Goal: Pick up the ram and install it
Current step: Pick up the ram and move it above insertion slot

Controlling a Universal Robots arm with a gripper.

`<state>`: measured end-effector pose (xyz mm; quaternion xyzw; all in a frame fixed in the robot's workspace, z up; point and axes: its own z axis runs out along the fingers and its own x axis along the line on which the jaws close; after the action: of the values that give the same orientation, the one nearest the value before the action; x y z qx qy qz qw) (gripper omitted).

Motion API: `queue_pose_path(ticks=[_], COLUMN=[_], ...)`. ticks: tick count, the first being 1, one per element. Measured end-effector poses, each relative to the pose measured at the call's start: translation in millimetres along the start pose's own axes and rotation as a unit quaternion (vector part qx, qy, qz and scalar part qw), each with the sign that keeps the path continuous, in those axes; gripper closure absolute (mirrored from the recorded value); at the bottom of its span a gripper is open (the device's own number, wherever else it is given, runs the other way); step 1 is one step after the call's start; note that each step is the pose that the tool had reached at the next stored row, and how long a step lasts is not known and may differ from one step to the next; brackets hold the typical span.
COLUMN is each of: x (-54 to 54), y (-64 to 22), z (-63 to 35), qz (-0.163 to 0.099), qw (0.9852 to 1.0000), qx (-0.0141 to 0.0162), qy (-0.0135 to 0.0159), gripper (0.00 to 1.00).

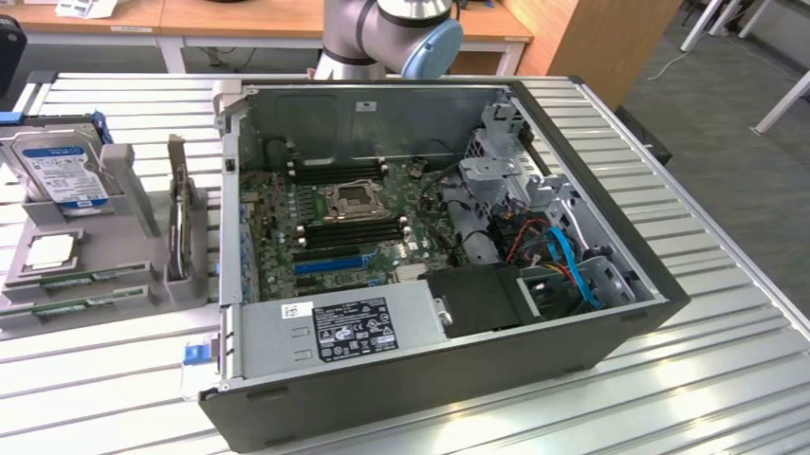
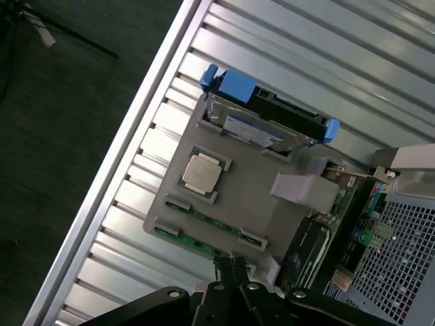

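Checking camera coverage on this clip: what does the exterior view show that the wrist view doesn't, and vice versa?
Exterior view: inside the case, the motherboard, processor socket, power supply, blue cables, and the arm. Wrist view: the shut gripper, nothing visibly in it, nearest the ram sticks, and dark floor. Both: the grey holder with hard drive, processor and ram sticks, plus the ribbed table.

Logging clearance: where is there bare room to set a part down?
Bare table slats in front of the grey holder, and to the exterior view's right of the computer case. Crowded: the holder itself and the case's inside.
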<state>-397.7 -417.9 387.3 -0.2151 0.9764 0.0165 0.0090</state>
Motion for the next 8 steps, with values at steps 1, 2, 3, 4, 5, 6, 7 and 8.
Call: queue_pose_path(ticks=[1,2,3,4,5,6,7,8], x=[0.0,0.0,0.0,0.0,0.0,0.0,0.0,0.0], y=[0.0,0.0,0.0,0.0,0.0,0.0,0.0,0.0], z=[0.0,0.0,0.0,0.0,0.0,0.0,0.0,0.0], qz=[-0.006,-0.013,-0.02,-0.026,-0.031,-0.036,-0.041,-0.047], qw=[1.0,0.9999,0.9998,0.9997,0.9995,0.9994,0.9992,0.9989], qx=[-0.0001,-0.0003,-0.0005,-0.0006,-0.0007,-0.0009,-0.001,-0.0011], qy=[0.0002,0.0004,0.0005,0.0007,0.0008,0.001,0.0012,0.0013], gripper=[0.9,0.9,0.9,0.9,0.9,0.9,0.9,0.9])
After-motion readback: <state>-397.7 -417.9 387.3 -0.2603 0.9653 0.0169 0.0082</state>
